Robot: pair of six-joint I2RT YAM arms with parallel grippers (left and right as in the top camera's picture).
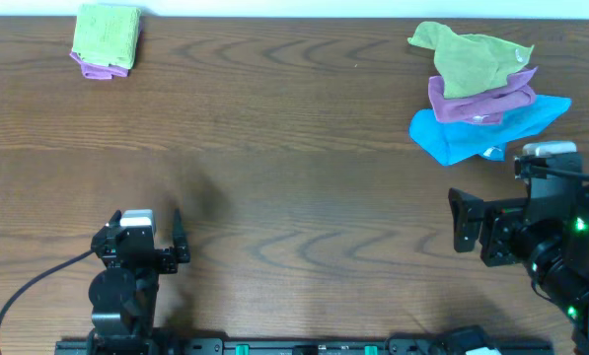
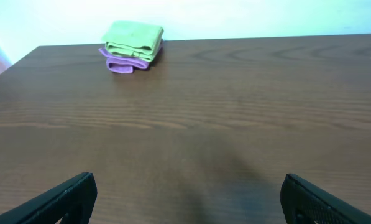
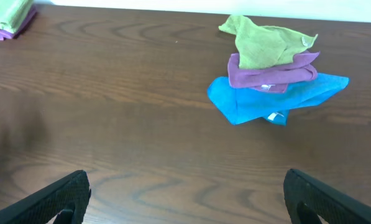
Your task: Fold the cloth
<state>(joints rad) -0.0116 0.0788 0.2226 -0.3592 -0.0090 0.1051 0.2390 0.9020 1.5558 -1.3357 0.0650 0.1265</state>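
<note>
- Tabletop [image 1: 294,148]: dark wood grain, with two groups of cloths along the far edge, well apart.
- Far left corner: the cloth [image 1: 107,35], bright lime green, lies folded into a compact pad.
- It sits on top of a folded purple cloth [image 1: 97,69], whose edge shows along its near and left sides.
- Far right: a loose pile of three.
- An olive-green cloth [image 1: 467,59] is crumpled on top, over a second purple cloth [image 1: 481,101], over a blue cloth [image 1: 472,133] touching the wood.
- Left claw [image 2: 188,196]: jaws spread wide, nothing between them, raised well above the table at the near edge and well short of the folded stack.
- Right claw [image 3: 188,199]: jaws likewise wide apart and empty, at the near right, high above the table and well away from the loose pile.
</note>
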